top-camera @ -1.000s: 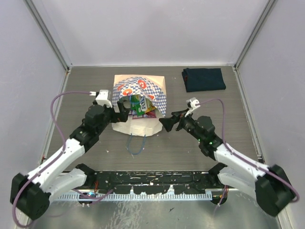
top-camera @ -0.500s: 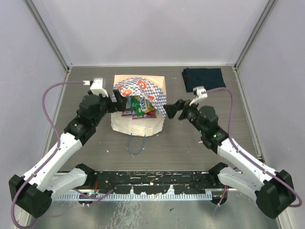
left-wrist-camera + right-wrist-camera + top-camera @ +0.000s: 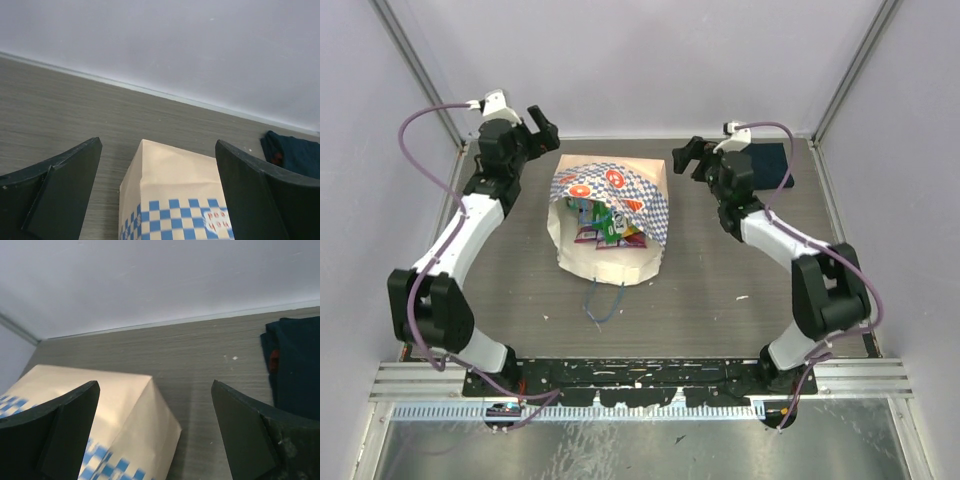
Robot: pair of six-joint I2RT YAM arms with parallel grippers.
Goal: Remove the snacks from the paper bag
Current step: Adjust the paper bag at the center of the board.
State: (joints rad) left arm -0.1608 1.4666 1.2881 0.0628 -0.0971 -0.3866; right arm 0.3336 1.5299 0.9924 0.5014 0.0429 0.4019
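Observation:
The paper bag point(image 3: 620, 188) lies on the table with its mouth toward the arms. Several snacks point(image 3: 604, 224), green, purple and red, show inside the mouth. My left gripper point(image 3: 542, 127) is open and empty, raised off the bag's back left corner. My right gripper point(image 3: 685, 160) is open and empty, off the bag's back right corner. In the left wrist view the bag's closed end point(image 3: 175, 195) lies between the open fingers point(image 3: 60, 195). In the right wrist view the bag's corner point(image 3: 110, 405) lies between the open fingers.
A dark navy folded cloth point(image 3: 782, 166) lies at the back right, partly behind my right arm; it also shows in the left wrist view point(image 3: 295, 155) and the right wrist view point(image 3: 295, 365). The bag's blue cord handle point(image 3: 605, 305) trails toward the front. Walls close in the back and sides.
Both arms have swung from the bag's mouth to the back of the table, beside the bag's closed end. Both grippers stay empty. The bag's upper flap has sagged a little.

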